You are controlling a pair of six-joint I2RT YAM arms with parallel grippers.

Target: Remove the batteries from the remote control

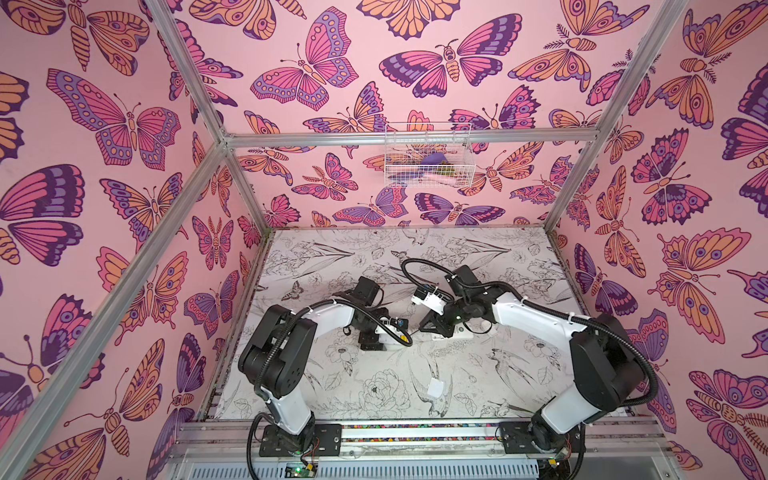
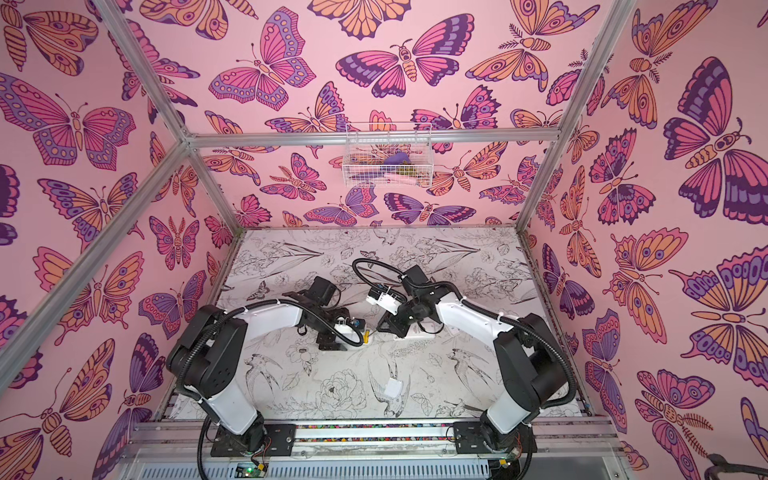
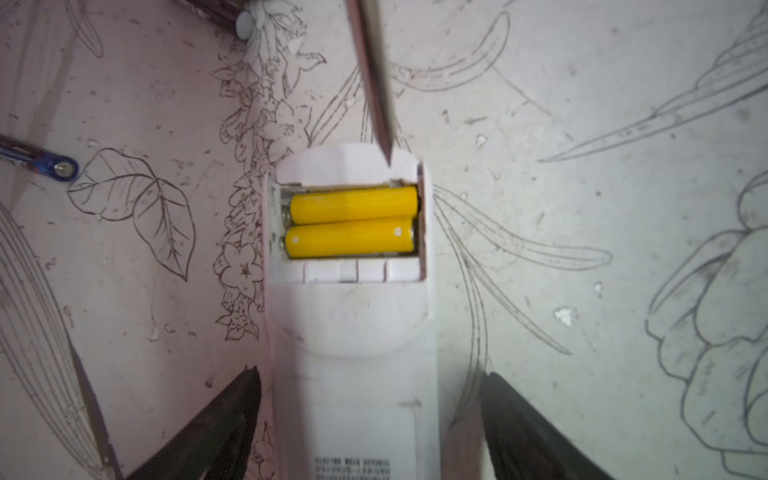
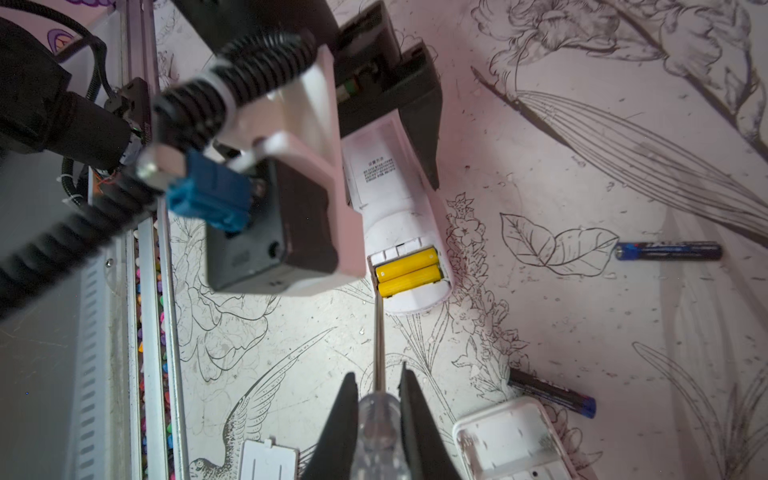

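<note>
In both top views the two arms meet over the middle of the flower-printed tabletop (image 1: pixel 374 399). A small white cover plate (image 1: pixel 436 388) lies alone nearer the front edge. In a top view a speck of yellow from the yellow batteries (image 2: pixel 366 336) shows just right of the left arm's wrist. The rest of the remote is hidden under that arm.

In the left wrist view the white remote (image 3: pixel 353 374) lies back side up with its compartment uncovered. The two yellow batteries sit side by side inside it, crosswise to the remote's length. The left fingers (image 3: pixel 224 424) stand apart on either side of the remote's body, with bare tabletop showing between them and its sides. The grey tip of a screwdriver (image 3: pixel 376 91) rests on the remote's end lip, just beside the compartment.

In the right wrist view the right fingers (image 4: pixel 340 428) are clamped on the screwdriver's clear handle. Its shaft reaches to the compartment's edge beside the yellow batteries. Two black batteries (image 4: pixel 669 251) lie loose on the tabletop, well apart from that remote. One of them lies near a second white remote (image 4: pixel 511 444).
</note>
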